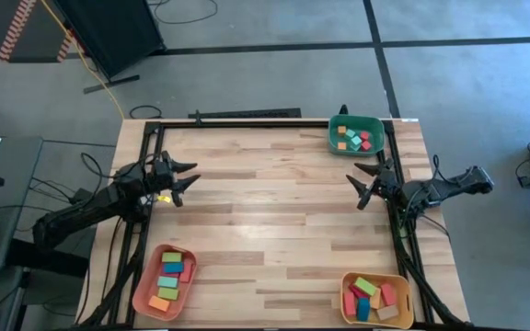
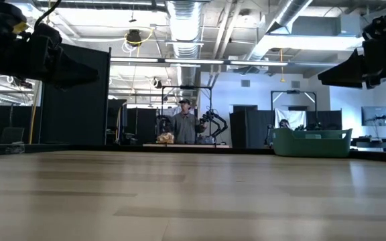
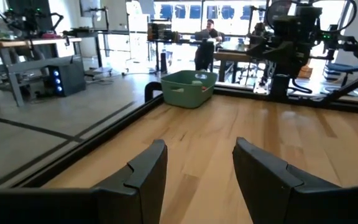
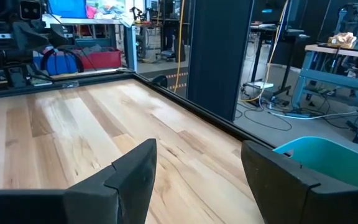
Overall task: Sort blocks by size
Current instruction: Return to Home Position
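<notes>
The blocks (image 1: 356, 138) lie in three trays on the table (image 1: 265, 211). The far tray (image 1: 355, 119) sits at its far right corner. The left tray (image 1: 142, 292) and right tray (image 1: 346, 299) sit at its near corners.

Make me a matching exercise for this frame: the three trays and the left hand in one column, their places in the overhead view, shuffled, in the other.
1. green tray
2. salmon tray
3. yellow tray
4. left hand

A. bottom right of the table
B. left edge, open and empty
C. top right
D. bottom left

Pairs: 1-C, 2-D, 3-A, 4-B.
</notes>
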Available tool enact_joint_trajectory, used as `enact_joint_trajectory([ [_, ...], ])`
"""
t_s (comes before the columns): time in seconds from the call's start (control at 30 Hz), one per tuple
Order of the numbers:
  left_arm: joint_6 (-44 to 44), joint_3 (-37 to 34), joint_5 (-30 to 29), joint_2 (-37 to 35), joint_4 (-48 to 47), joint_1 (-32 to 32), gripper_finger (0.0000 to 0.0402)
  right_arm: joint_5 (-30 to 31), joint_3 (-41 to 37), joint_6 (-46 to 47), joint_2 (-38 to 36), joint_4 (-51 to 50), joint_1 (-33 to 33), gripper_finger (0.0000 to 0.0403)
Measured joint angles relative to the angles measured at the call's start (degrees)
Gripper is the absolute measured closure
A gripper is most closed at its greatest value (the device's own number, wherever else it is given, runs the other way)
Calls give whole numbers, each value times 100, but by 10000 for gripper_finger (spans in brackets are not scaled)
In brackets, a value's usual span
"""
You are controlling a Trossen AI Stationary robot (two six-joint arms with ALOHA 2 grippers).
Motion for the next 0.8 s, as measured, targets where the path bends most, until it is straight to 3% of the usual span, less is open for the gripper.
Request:
enact_joint_trajectory([
  [0.8, 85, -5, -21, 0, 87, 0, 228, 8, -7, -1, 0, -6, 0, 139],
])
